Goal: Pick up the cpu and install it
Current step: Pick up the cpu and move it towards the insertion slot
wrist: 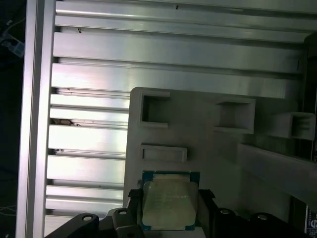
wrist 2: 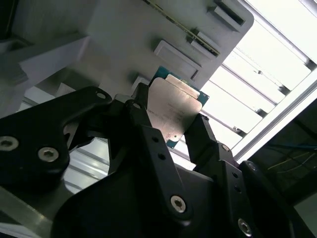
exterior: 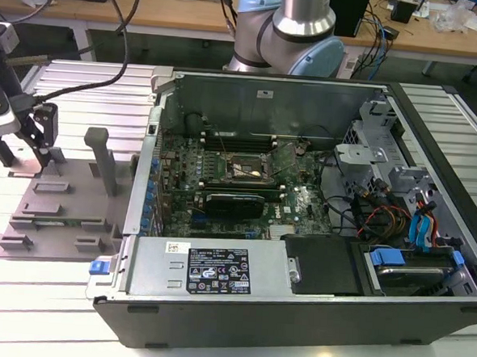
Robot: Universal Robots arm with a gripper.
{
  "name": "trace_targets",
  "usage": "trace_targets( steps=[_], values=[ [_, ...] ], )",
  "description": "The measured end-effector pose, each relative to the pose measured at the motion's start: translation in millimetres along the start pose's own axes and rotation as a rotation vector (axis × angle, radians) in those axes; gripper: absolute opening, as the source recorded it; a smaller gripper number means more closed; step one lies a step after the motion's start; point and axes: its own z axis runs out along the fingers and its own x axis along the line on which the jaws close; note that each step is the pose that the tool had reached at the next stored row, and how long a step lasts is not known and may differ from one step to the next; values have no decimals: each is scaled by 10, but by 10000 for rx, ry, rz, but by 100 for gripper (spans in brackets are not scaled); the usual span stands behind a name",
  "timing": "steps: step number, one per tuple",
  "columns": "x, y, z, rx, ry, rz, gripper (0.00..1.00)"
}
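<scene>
1. At the exterior view's left, the gripper (exterior: pixel 21 151) hangs low over a grey holder plate (exterior: pixel 58 216). The plate lies on the ribbed metal table (exterior: pixel 45 296), just beside the open computer case (exterior: pixel 254 325).
2. Between the gripper's black fingers (wrist 2: pixel 148 134) in the second wrist view sits the cpu (wrist 2: pixel 173 106). Its silver top faces the camera, and a thin green rim shows along its far edge.
3. One finger meets each of two opposite sides of the cpu, so the gripper is clamped on it. The first wrist view shows the same grip, with the cpu (wrist: pixel 170 201) framed by a finger (wrist: pixel 207 208) on either side.
4. Behind the cpu in both wrist views is the holder plate, with raised blocks and pockets. The cpu is lifted clear of the plate.
5. Inside the case, the dark square socket (exterior: pixel 243 169) on the green board (exterior: pixel 301 207) lies well apart from the gripper. A long black card (exterior: pixel 235 201) sits just in front of the socket.
6. Behind the case stands the arm's silver and blue base (exterior: pixel 292 28).
</scene>
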Motion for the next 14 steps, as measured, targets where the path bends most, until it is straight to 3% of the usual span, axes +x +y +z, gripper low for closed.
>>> trace_targets(
  steps=[9,14],
  values=[
    [-2,-3,-135,15,1,0,54],
    [-3,-5,-261,19,2,0,54]
  ],
)
